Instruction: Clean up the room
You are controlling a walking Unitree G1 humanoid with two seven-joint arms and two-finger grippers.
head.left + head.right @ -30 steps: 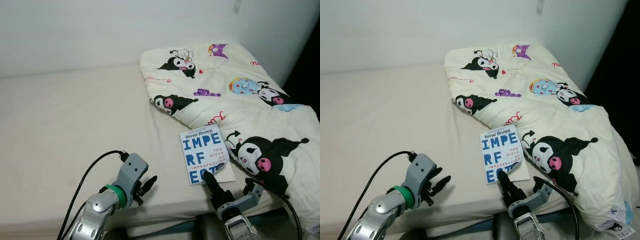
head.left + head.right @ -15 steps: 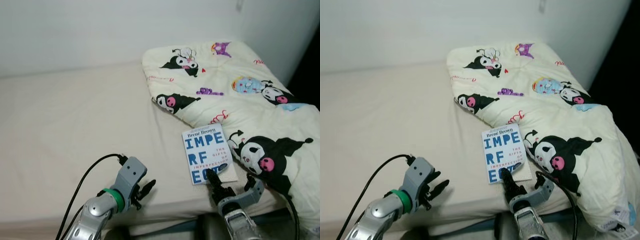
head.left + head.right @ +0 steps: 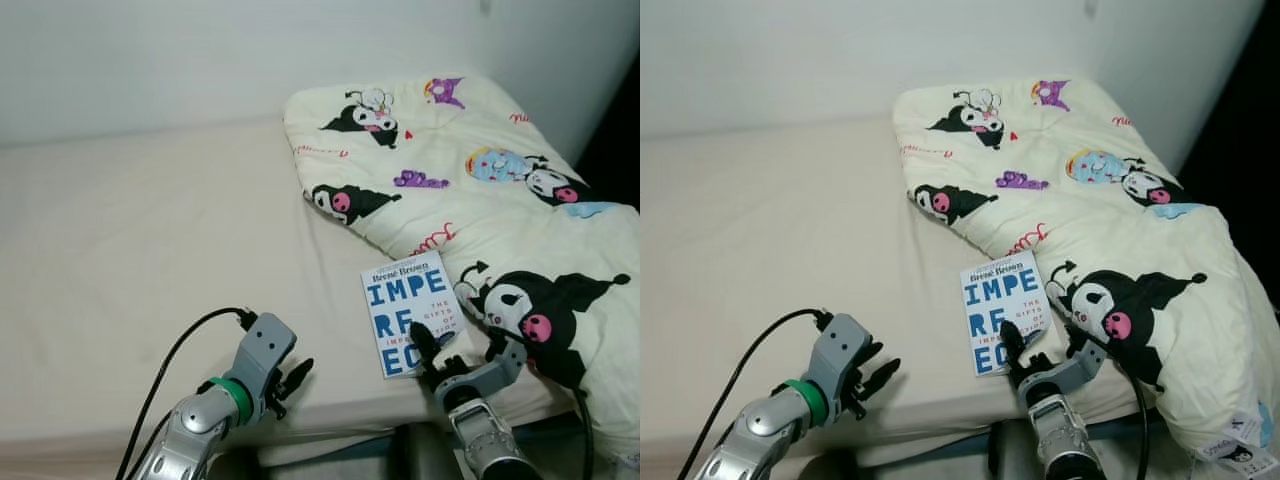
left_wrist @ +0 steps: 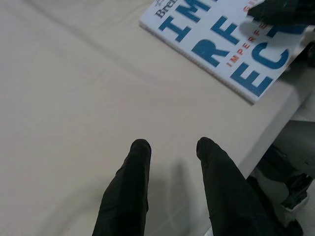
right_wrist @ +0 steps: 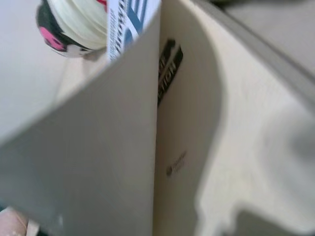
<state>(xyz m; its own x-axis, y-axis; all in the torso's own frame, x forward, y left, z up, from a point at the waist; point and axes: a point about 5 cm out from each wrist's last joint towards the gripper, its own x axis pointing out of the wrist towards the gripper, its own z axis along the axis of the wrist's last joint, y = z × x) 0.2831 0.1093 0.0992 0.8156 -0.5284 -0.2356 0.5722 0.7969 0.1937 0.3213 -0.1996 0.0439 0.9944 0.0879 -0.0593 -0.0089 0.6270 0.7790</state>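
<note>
Left eye view — quilt [image 3: 500, 190] beside book [image 3: 410, 312] on bed [image 3: 140, 250].

The white-and-blue paperback book [image 3: 409, 313] has a smooth, slightly glossy paper cover; the beige bed sheet [image 3: 140, 240] is matt cloth; the cream cartoon-print quilt [image 3: 480, 190] looks soft and padded.

We see the white-and-blue paperback book [image 3: 411, 313] on the beige mattress [image 3: 130, 240], near its front edge. The cream cartoon-print quilt [image 3: 500, 190] lies just right of it and behind it.

white book [image 3: 412, 314] with blue lettering, flat at bed edge beside cartoon quilt [image 3: 500, 200]
</note>
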